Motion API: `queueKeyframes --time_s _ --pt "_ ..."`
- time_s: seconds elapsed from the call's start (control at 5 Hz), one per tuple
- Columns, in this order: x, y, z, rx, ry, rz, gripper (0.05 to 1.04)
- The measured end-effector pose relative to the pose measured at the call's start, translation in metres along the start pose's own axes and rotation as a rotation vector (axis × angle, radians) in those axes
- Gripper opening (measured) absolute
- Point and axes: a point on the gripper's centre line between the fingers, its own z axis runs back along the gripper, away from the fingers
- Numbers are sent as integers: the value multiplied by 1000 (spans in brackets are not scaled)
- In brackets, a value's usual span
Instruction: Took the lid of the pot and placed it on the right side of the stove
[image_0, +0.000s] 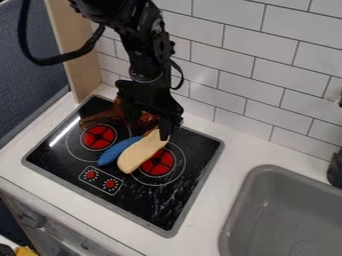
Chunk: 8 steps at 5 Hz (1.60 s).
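Sink (230, 217) cut off at right, brown thing (147, 120) partly hidden

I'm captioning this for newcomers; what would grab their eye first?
The black arm hanging from the top edge over the stove stands out first. Below it, a long cream object and a blue one are side by side between the stove's two bright red burners.

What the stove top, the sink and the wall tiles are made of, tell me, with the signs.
Stove top: glossy, like glass or a smooth printed sheet; a bright streak of light lies across its black surface.
Sink: probably plastic, perhaps coated metal; even grey, rounded corners, only a soft shine.
Wall tiles: look like glazed ceramic, pale with dark joints, though a printed panel is possible.
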Motion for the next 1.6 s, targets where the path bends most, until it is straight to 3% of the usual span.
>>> queueKeyframes --time_s 0.4,0.8,1.2,1.6 --pt "0 16 -18 2 60 54 999" --pt "31 44 -30 16 63 113 998" --pt "59 73 -55 11 109 171 998" --pt "72 79 -55 21 88 170 957"
